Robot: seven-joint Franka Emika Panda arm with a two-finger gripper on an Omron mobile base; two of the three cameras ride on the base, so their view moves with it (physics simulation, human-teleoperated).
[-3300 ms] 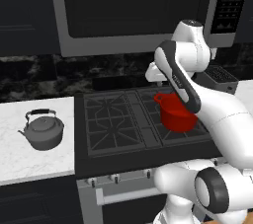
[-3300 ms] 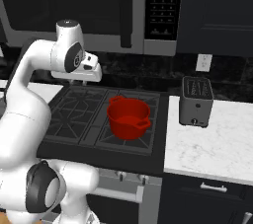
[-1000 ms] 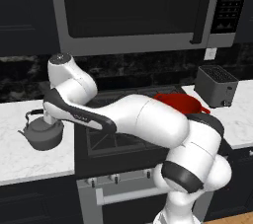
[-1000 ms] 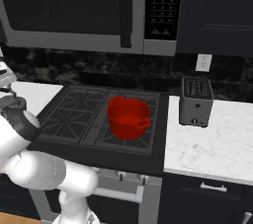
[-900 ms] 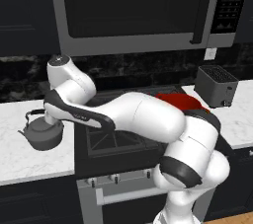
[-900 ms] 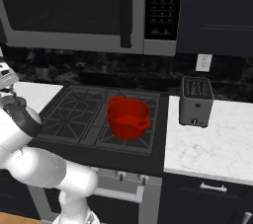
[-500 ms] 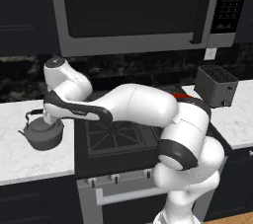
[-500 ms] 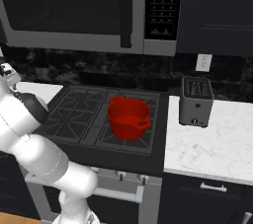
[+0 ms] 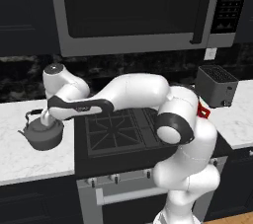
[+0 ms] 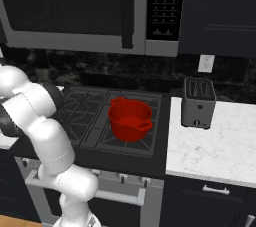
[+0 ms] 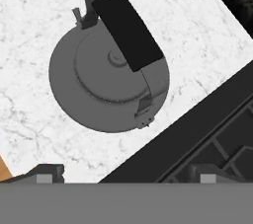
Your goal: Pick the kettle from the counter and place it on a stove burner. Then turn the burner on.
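At the left of the left base view, the kettle (image 9: 43,134) is sitting on the counter (image 9: 24,156), just beside the black cooktop (image 9: 123,131). The arm is reaching across the burner (image 9: 116,129) there, its hand hanging near the kettle but not yet over its handle. The gripper (image 11: 123,171) is looking straight down in the hand view, where the kettle (image 11: 108,72) is filling the upper middle and its dark handle is crossing the lid knob. Both fingertips (image 11: 47,172) are standing wide apart, holding nothing. The right base view is showing a red pot (image 10: 130,119) on the right-hand grate and a toaster (image 10: 198,103) at the right.
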